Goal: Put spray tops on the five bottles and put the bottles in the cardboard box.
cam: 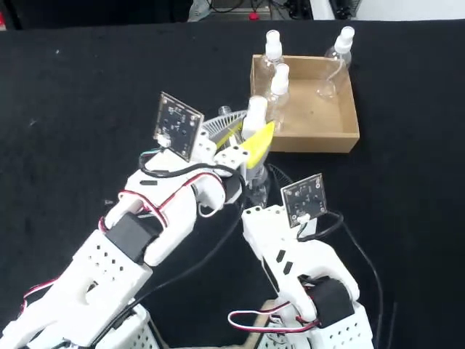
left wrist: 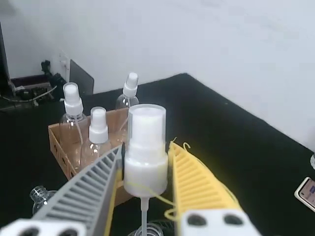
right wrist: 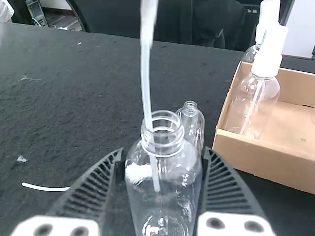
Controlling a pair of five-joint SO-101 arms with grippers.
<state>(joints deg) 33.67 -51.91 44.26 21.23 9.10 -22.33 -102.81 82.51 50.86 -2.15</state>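
My left gripper [left wrist: 145, 147] is shut on a white spray top [left wrist: 144, 162], held upright between its grey and yellow fingers. The top's thin tube [right wrist: 146, 73] hangs down into the open neck of a clear bottle [right wrist: 162, 172]. My right gripper [right wrist: 162, 155] is shut on that bottle and holds it upright just in front of the cardboard box [cam: 320, 142]. In the high view the spray top [cam: 256, 113] sits directly above the held bottle [cam: 259, 190]. Three bottles with spray tops [cam: 278, 86] stand in the box. An uncapped bottle [right wrist: 191, 118] lies on its side behind the held one.
The box's near wall [right wrist: 256, 157] is close beside the held bottle. A loose spray top with a white tube [right wrist: 44, 187] lies on the black cloth. The two arms crowd the middle of the table; the cloth to the far left and right is bare.
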